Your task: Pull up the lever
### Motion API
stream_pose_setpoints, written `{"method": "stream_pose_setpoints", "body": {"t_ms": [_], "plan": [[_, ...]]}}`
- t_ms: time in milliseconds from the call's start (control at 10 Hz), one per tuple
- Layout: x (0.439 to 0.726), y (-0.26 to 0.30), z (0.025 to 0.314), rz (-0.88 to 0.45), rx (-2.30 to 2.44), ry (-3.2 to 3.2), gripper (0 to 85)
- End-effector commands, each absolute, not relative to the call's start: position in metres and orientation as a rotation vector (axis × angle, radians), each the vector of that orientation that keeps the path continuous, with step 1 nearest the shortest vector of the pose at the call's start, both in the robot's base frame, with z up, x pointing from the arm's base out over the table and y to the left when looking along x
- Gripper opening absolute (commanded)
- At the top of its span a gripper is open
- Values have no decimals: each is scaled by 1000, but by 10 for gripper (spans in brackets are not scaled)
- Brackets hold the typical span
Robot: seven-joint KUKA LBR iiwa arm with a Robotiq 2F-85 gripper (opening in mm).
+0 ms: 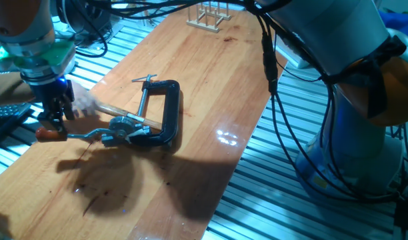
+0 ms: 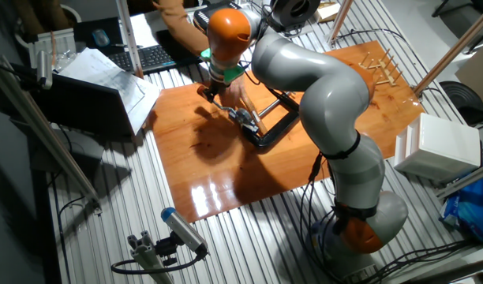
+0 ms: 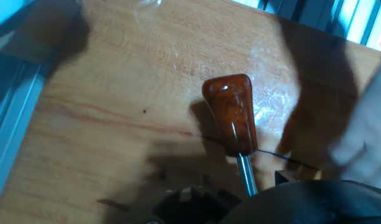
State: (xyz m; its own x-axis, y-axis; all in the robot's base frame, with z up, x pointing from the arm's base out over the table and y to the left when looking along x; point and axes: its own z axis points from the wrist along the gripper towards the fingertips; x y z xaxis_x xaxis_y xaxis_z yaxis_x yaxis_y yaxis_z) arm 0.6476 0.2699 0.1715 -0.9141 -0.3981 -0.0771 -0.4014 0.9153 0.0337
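The hand (image 1: 52, 119) hangs at the left of one fixed view, its dark fingers reaching down to the lever's (image 1: 84, 135) red-brown knob; whether they are apart or pinching it cannot be told. In the hand view the knob sits centre frame, its silver rod running down toward the bottom edge. The lever joins a hub beside a black C-clamp (image 1: 165, 110) on the glossy wooden tabletop (image 1: 211, 73), ribbed metal flooring around.
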Motion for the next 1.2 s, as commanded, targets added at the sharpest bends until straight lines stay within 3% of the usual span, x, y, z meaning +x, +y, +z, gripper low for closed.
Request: {"method": "stream_pose_setpoints", "body": {"t_ms": [0,1100], "plan": [[646,269,172,74,-644,3004,510],[642,271,174,50,-680,2993,510]]}}
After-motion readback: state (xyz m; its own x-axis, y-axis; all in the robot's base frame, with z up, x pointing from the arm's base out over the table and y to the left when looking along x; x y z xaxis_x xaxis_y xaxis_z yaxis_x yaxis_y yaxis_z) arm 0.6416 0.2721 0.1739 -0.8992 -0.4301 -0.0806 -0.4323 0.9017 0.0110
